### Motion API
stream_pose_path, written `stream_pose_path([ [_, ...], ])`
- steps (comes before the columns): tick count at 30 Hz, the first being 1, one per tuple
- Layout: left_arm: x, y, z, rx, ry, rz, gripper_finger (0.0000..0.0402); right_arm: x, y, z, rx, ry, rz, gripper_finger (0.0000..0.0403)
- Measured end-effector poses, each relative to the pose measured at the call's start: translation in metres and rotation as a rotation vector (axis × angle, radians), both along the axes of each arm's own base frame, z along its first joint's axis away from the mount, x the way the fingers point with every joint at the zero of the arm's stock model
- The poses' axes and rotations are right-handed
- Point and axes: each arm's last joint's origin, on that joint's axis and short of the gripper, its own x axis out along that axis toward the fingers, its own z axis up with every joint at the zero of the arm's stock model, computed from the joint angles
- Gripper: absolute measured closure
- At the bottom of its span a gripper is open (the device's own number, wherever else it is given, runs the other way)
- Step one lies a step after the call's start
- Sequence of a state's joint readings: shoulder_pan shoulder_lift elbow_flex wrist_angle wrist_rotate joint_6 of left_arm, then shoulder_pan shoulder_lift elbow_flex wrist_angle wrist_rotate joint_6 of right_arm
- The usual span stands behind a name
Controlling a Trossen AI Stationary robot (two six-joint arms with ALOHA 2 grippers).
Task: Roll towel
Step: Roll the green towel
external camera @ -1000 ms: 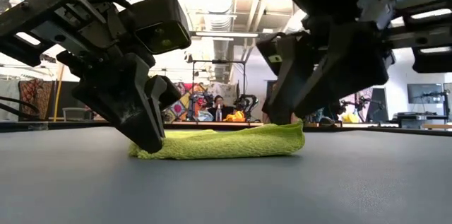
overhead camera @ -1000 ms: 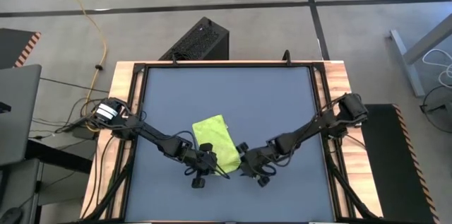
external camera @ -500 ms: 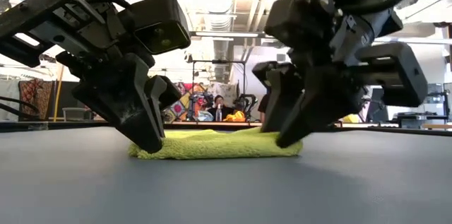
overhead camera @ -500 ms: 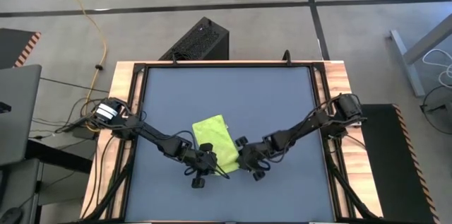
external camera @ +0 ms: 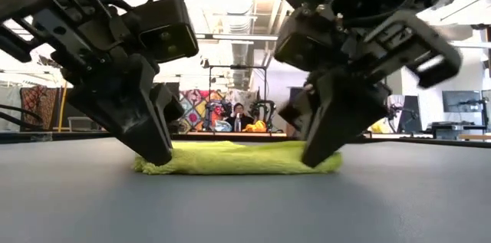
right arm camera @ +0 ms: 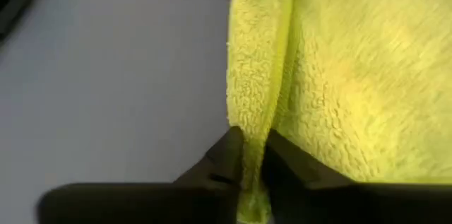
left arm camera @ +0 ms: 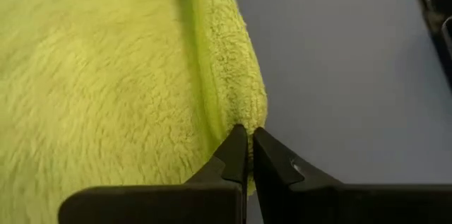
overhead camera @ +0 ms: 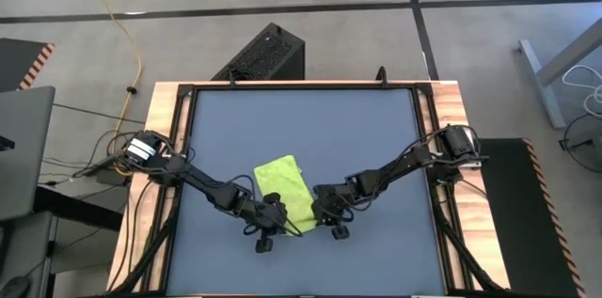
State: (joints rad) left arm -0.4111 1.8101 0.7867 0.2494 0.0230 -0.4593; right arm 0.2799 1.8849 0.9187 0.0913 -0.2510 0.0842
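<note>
The towel (overhead camera: pixel 285 191) is lying flat on the dark blue-grey tabletop (overhead camera: pixel 306 129), folded into a lime-green rectangle around the table's middle, between the 2 arms. In the low view it is sitting as a low, thick pad (external camera: pixel 238 159) on the surface. The left gripper (overhead camera: pixel 271 215) is pressing down at the towel's front left corner, and in its wrist view the 2 fingers (left arm camera: pixel 233 155) are pinched together on the folded edge of the fabric. The right gripper (overhead camera: pixel 318 206) is sitting at the front right corner, and its fingers (right arm camera: pixel 229 155) are nipping a raised fold of the cloth between them. Beyond the table, a person (external camera: pixel 238 119) is sitting among colourful clutter in the room.
</note>
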Motion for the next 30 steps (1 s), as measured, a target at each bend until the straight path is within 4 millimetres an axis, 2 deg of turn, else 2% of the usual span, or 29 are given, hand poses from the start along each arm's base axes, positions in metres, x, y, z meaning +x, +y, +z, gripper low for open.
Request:
stream_pose_path([
  [4, -0.006, -0.002, 0.001, -0.064, 0.018, 0.044, 0.0401, 0.002, -0.012, 0.000, 0.189, 0.111, -0.066, 0.0387],
  [8, -0.009, -0.002, -0.001, -0.160, 0.060, 0.097, 0.0401, 0.005, -0.029, 0.001, 0.398, 0.246, -0.194, 0.0379],
  [13, -0.014, -0.003, -0.006, -0.271, 0.094, 0.160, 0.0401, 0.009, -0.042, 0.003, 0.568, 0.374, -0.361, 0.0374],
  [20, -0.021, -0.001, -0.012, -0.378, 0.113, 0.238, 0.0401, 0.008, -0.040, 0.003, 0.618, 0.430, -0.444, 0.0377],
  [25, -0.022, -0.001, -0.012, -0.410, 0.148, 0.245, 0.0401, 0.007, -0.035, 0.002, 0.625, 0.472, -0.563, 0.0351],
  [30, -0.025, -0.003, -0.014, -0.467, 0.222, 0.252, 0.0401, 0.006, -0.038, 0.001, 0.637, 0.487, -0.596, 0.0320],
])
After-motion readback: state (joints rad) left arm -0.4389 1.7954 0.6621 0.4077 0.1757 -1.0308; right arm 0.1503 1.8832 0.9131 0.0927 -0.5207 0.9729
